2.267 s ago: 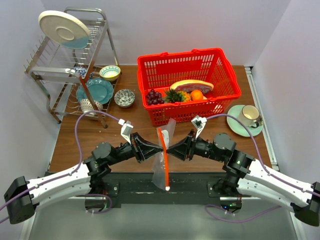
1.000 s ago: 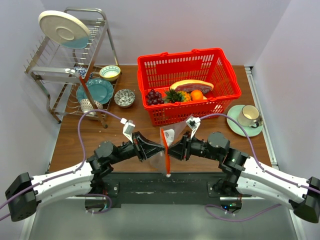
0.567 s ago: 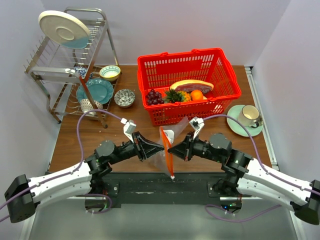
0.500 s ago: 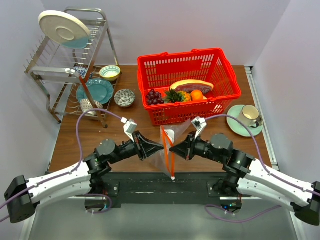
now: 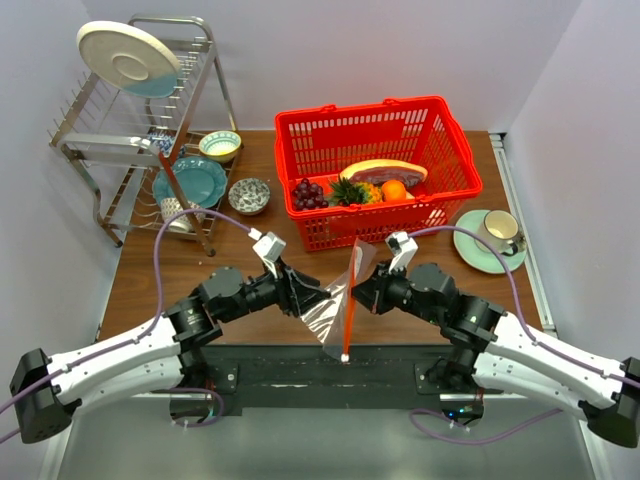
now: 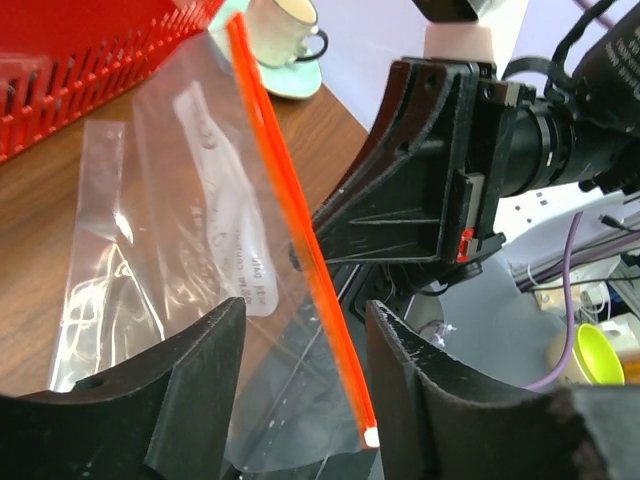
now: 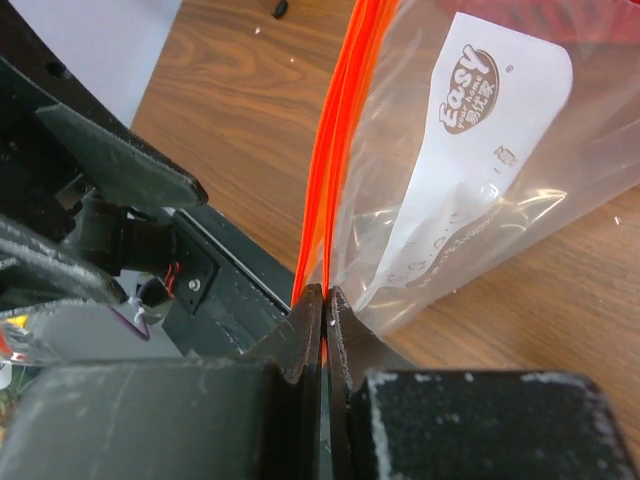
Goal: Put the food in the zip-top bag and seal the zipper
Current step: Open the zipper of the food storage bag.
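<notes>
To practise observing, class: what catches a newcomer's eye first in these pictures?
The clear bag is held up over the table's near edge, its orange zipper pinched by the right hand. Behind it, a red basket holds the fruit.

Overhead view from behind, opposed wrist views close, all sharing zip-top bag [image 7: 500, 120]

The bag [image 5: 335, 308] is clear, its zipper [image 5: 349, 300] red-orange, and its label [image 7: 490, 130] white with brown lettering. The basket [image 5: 380, 130] is red mesh. The grapes [image 5: 306, 192] are dark purple, the pineapple [image 5: 352, 192] yellow-orange with a green crown. The table [image 5: 200, 275] is brown wood grain. The saucer [image 5: 470, 250] is pale green, the cup [image 5: 500, 228] cream.
</notes>
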Action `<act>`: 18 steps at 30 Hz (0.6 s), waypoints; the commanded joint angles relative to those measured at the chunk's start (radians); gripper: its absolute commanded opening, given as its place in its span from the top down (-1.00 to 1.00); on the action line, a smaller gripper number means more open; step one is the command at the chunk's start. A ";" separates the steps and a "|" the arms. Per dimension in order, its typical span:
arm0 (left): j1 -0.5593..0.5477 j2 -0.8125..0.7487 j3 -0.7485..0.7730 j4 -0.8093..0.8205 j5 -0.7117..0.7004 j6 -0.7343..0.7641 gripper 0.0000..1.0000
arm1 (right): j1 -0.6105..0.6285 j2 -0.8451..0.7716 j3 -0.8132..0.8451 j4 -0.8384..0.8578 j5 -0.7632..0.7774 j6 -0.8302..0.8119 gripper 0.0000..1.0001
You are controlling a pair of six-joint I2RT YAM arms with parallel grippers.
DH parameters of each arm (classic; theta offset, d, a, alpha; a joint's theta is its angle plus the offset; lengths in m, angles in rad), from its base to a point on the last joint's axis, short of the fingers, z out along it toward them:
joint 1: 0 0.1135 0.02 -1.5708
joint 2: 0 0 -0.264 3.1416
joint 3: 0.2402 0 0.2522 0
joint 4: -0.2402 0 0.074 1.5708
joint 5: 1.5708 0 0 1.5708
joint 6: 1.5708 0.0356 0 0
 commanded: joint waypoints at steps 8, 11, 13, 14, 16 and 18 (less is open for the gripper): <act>-0.179 0.147 0.113 0.022 -0.169 0.066 -0.05 | -0.001 0.053 0.040 0.114 0.009 0.070 1.00; -0.196 0.194 0.147 0.009 -0.205 0.062 -0.02 | 0.001 0.064 0.047 0.118 0.004 0.075 1.00; -0.201 0.212 0.166 0.001 -0.217 0.063 0.00 | -0.001 0.064 0.045 0.113 0.008 0.075 1.00; -0.202 0.217 0.179 -0.004 -0.223 0.065 0.02 | 0.001 0.062 0.047 0.108 0.012 0.076 1.00; -0.216 0.236 0.195 -0.042 -0.246 0.068 0.03 | 0.001 0.055 0.050 0.098 0.024 0.078 1.00; -0.227 0.256 0.218 -0.088 -0.297 0.077 0.05 | -0.001 0.050 0.053 0.092 0.031 0.080 1.00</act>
